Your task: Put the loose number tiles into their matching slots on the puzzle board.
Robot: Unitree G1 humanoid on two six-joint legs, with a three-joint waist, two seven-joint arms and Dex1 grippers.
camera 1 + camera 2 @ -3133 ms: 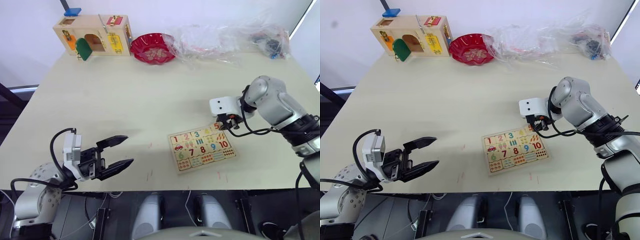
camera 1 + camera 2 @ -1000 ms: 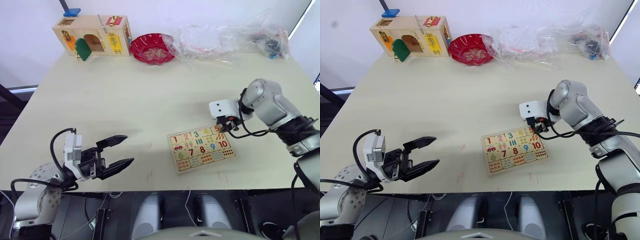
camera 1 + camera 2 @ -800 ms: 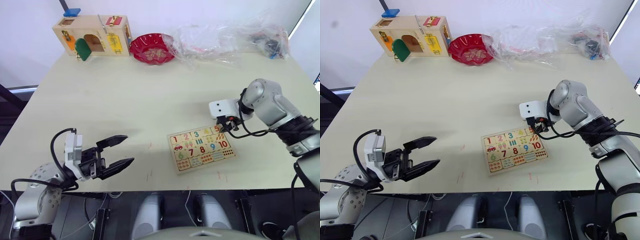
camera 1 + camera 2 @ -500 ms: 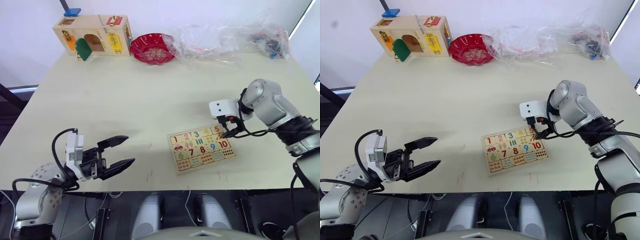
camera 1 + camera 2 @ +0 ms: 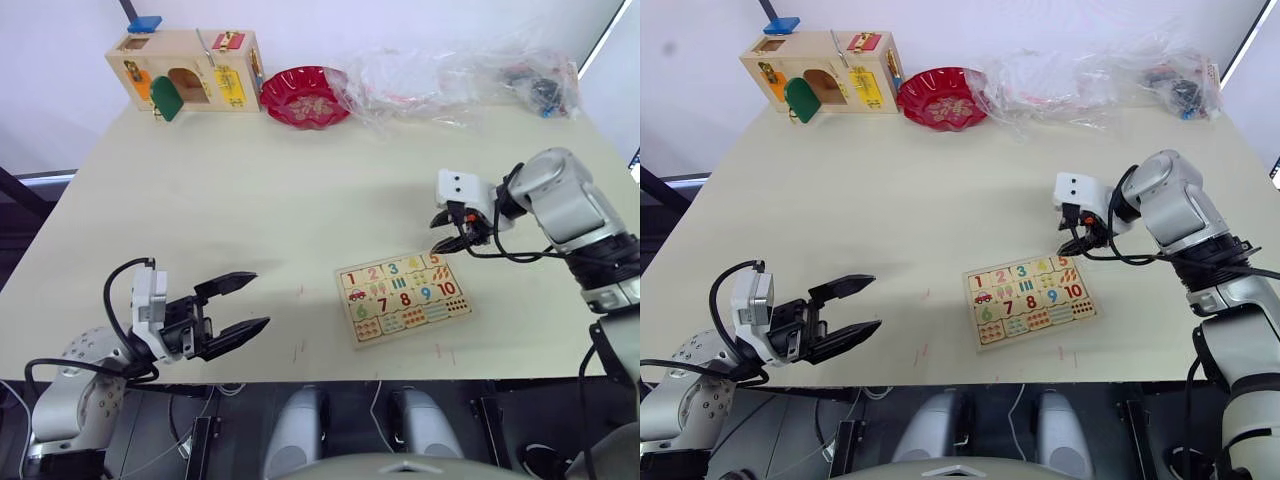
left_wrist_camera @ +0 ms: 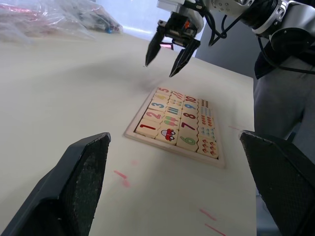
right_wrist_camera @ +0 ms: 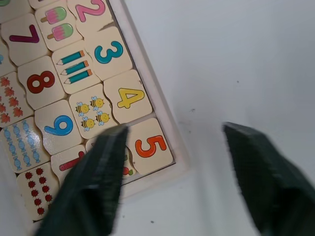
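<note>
Both sets of jaws stand spread and hold nothing. In the left eye view the left gripper [image 5: 240, 304] hovers over the near-left part of the table [image 5: 250, 200], its black fingers parted, while the right gripper [image 5: 447, 233] hangs just past the far-right corner of the puzzle board [image 5: 404, 297], at about 1 o'clock from it and clear of it. The board lies flat toward the near right, with the number tiles 1 to 5 [image 5: 391, 270] seated in its top row. At the far edge stand a wooden latch box [image 5: 187, 69], a red bowl [image 5: 305, 96] and crumpled clear plastic bags [image 5: 450, 75]. In the left wrist view the right gripper [image 6: 167, 55] hovers spread above the board's [image 6: 177, 124] far end. In the right wrist view the tile 5 [image 7: 150, 146] sits in the corner slot beside tile 4 [image 7: 127, 97], with bare table between the two blurred fingers [image 7: 91, 182].
</note>
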